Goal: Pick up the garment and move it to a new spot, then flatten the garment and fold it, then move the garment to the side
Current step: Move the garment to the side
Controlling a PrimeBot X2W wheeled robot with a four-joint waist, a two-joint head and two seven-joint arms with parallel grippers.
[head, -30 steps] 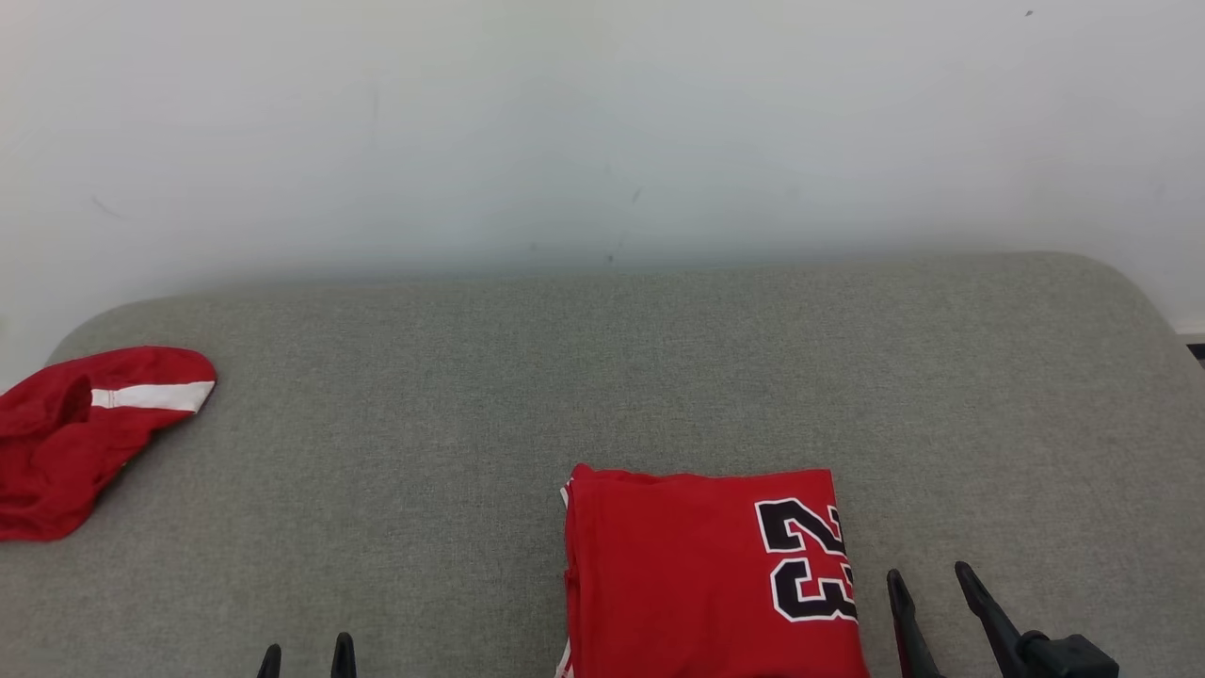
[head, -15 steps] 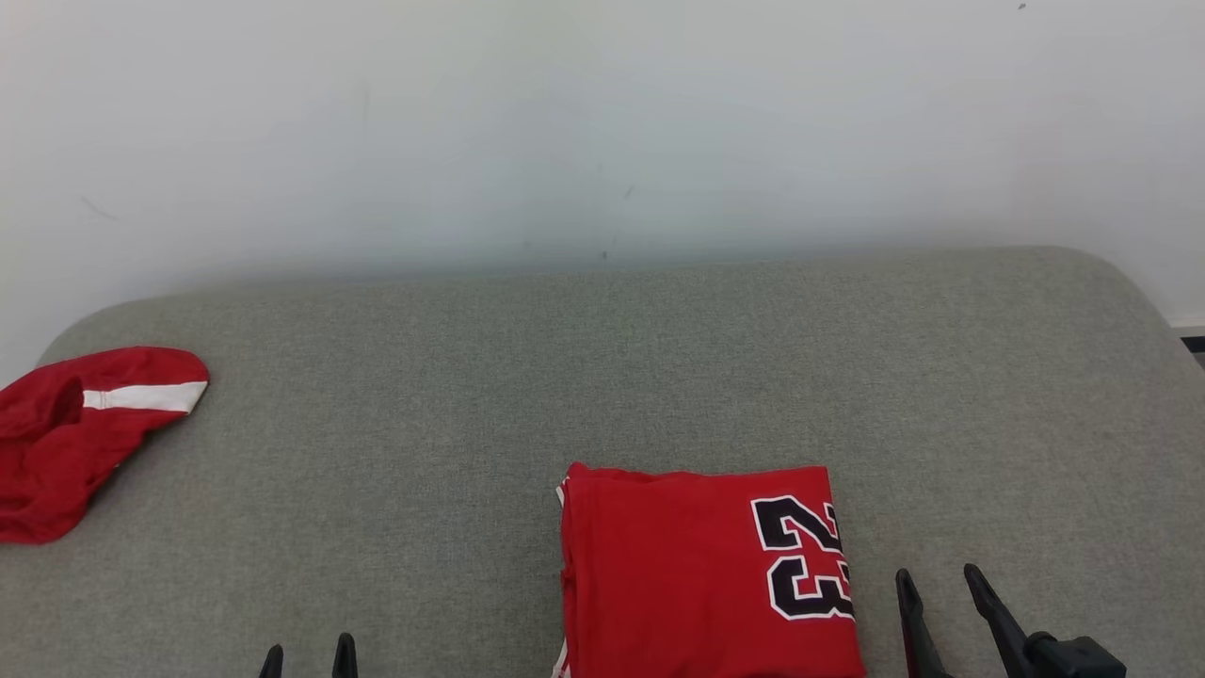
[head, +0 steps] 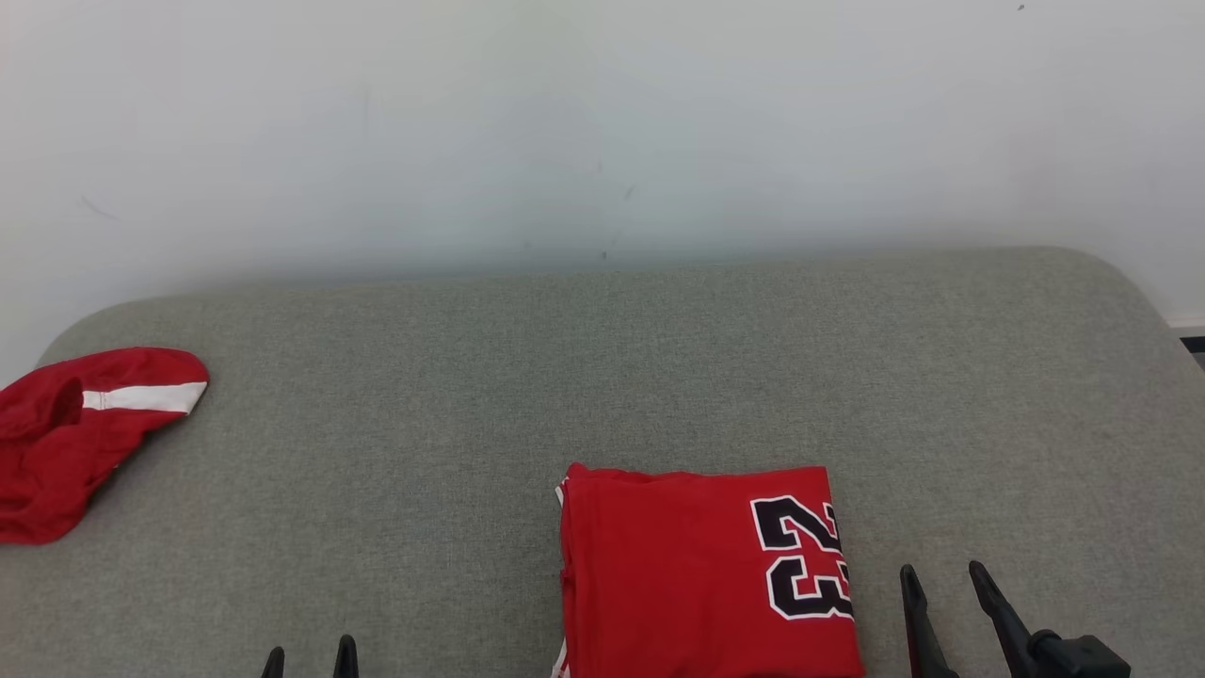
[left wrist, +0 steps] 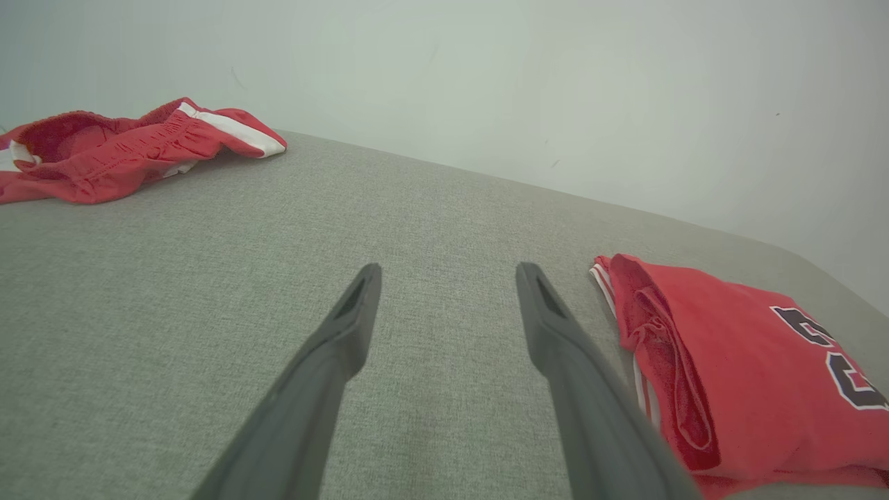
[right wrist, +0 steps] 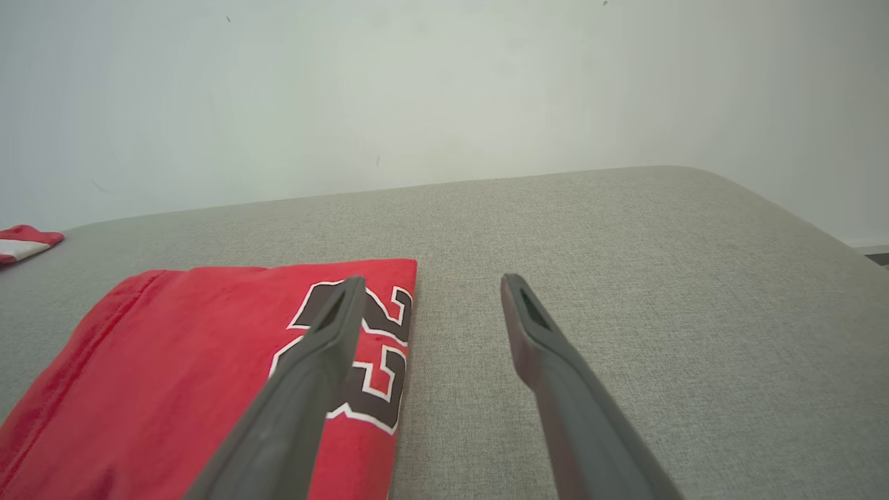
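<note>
Head view: folded red jersey [head: 701, 574], number 23 showing, on grey fabric surface [head: 565, 358], right of centre at the near edge.
Left hand [head: 309, 648] fingers apart, empty, well left of jersey; right hand [head: 941, 569] fingers apart, empty, just beside jersey's right edge. Crumpled red shorts [head: 71, 438], white stripe, far left.

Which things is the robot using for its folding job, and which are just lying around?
For the job: folded red jersey numbered 23; left gripper, open; right gripper, open.
Just lying about: crumpled red garment with a white stripe, far left on the grey cushion.
</note>
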